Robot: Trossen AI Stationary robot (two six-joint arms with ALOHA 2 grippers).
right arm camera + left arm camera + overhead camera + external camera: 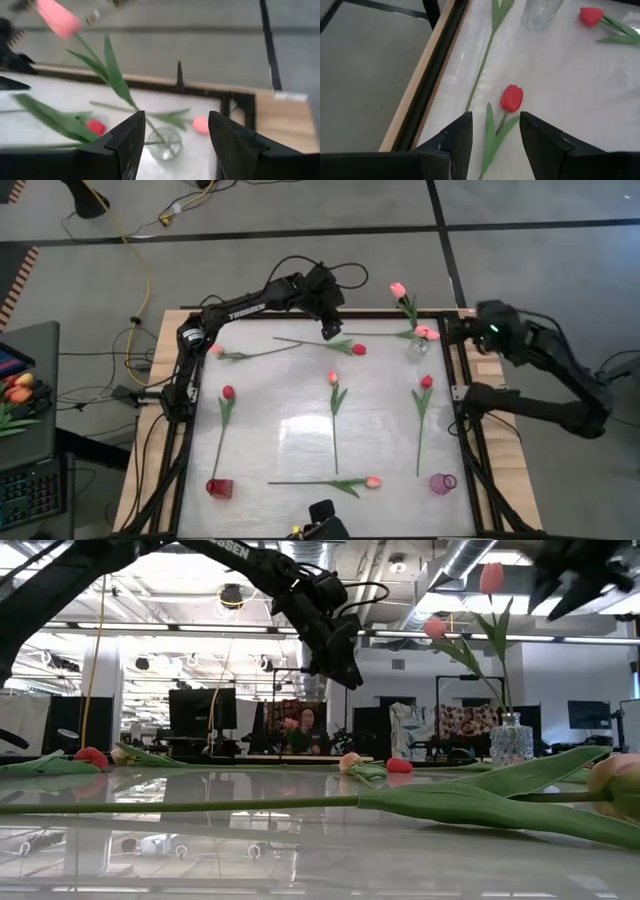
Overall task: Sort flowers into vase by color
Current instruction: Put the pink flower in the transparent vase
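Note:
My left gripper (pixel 330 332) (pixel 495 117) is open and hovers near the table's far edge, above a red tulip (pixel 511 97) (pixel 358 350) that lies flat. My right gripper (pixel 176 117) (pixel 478 330) is open at the far right corner, beside a clear glass vase (pixel 418 346) (pixel 167 142). Two pink tulips (pixel 398 290) (pixel 491 578) stand with their stems in that vase. Several other tulips lie flat on the table: pale pink (pixel 217 351), red (pixel 228 392), salmon (pixel 333 378), red (pixel 426 382), salmon (pixel 373 482).
A red vase (pixel 219 488) stands at the near left corner and a magenta vase (pixel 443 483) at the near right. A dark frame rail (pixel 190 430) runs round the table. A side table on the left holds bunched orange tulips (pixel 20 392). A person (pixel 305 730) sits far behind.

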